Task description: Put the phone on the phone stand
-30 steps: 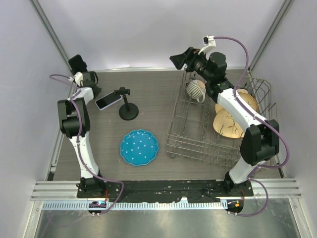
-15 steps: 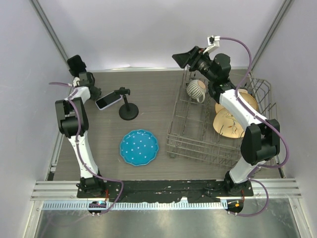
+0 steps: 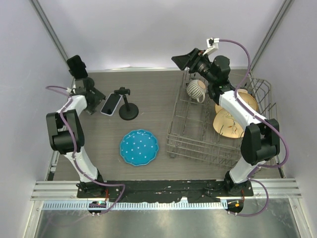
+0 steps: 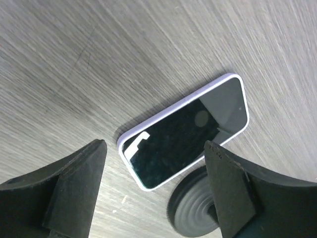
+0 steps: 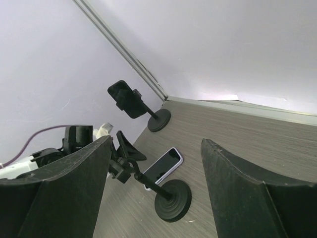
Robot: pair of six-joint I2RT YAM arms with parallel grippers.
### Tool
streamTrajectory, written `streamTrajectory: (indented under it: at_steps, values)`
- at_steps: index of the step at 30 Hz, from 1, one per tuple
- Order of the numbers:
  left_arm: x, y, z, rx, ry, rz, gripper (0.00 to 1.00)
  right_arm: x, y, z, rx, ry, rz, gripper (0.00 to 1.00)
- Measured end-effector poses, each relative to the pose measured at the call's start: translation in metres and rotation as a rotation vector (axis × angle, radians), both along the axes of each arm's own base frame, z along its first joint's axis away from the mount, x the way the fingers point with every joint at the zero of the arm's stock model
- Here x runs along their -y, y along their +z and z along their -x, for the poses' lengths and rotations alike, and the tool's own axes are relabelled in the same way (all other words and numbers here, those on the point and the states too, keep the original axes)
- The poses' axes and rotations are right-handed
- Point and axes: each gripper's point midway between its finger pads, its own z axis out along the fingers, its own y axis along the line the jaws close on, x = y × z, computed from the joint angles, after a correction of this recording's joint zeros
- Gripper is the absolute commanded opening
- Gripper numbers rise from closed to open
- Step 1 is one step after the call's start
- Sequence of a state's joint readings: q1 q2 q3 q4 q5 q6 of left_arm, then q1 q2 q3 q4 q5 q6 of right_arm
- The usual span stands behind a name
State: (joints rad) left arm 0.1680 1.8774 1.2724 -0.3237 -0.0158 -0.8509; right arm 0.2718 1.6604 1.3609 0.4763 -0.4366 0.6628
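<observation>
The phone (image 3: pixel 111 104), dark-screened in a pale lilac case, lies flat on the table just left of the black phone stand (image 3: pixel 128 105). In the left wrist view the phone (image 4: pixel 183 131) lies screen up, with the stand's round base (image 4: pixel 195 208) beside its near end. My left gripper (image 3: pixel 97 100) hovers over the phone's left side, open and holding nothing (image 4: pixel 156 145). My right gripper (image 3: pixel 185 58) is raised at the back of the table, open and empty (image 5: pixel 156 143). From there I see the phone (image 5: pixel 162 167) and the stand (image 5: pixel 172 198) with its clamp on top.
A second black stand (image 3: pixel 77 67) is at the back left corner. A blue plate (image 3: pixel 139 147) lies in front of the phone stand. On the right, a wire dish rack (image 3: pixel 198 144) holds a striped mug (image 3: pixel 196 89) and wooden bowls (image 3: pixel 230 121).
The left gripper has opened and swung toward the phone. The phone has turned from slanted to nearly lengthwise and now lies closer to the stand. The right arm barely moved.
</observation>
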Motion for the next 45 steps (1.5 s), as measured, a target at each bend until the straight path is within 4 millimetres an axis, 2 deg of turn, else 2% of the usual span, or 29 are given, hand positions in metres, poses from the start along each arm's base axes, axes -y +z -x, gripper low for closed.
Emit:
streamTrajectory:
  at_steps: [1, 4, 7, 15, 19, 24, 31, 34, 45]
  values:
    - [-0.001, 0.007, 0.001, 0.009, -0.03, -0.023, 0.93, 0.0, 0.0, 0.0, 0.001, 0.0, -0.001, 0.78]
    - [0.0, 0.018, 0.006, -0.012, -0.142, -0.089, 1.0, 0.0, 0.0, 0.001, 0.002, 0.003, -0.002, 0.78]
    - [0.006, 0.022, 0.005, -0.059, -0.297, -0.126, 1.0, -0.001, 0.002, 0.001, 0.008, 0.006, -0.006, 0.77]
    - [0.027, 0.011, 0.005, -0.141, -0.614, -0.137, 1.0, -0.001, 0.006, 0.002, 0.015, 0.015, -0.022, 0.78]
    - [0.033, 0.006, -0.005, -0.138, -0.725, -0.157, 1.0, -0.002, 0.008, 0.003, 0.019, 0.019, -0.028, 0.77]
    - [0.032, -0.004, -0.006, -0.162, -0.829, -0.203, 1.0, -0.003, 0.012, 0.004, 0.024, 0.028, -0.044, 0.77]
    - [0.037, -0.016, -0.036, -0.135, -0.942, -0.207, 1.0, -0.005, 0.02, 0.008, 0.045, 0.05, -0.068, 0.77]
    - [0.038, -0.025, -0.038, -0.151, -0.969, -0.188, 1.0, -0.005, 0.021, 0.009, 0.053, 0.053, -0.076, 0.77]
    - [0.046, -0.026, -0.038, -0.14, -1.022, -0.19, 1.0, -0.007, 0.023, 0.013, 0.067, 0.073, -0.101, 0.77]
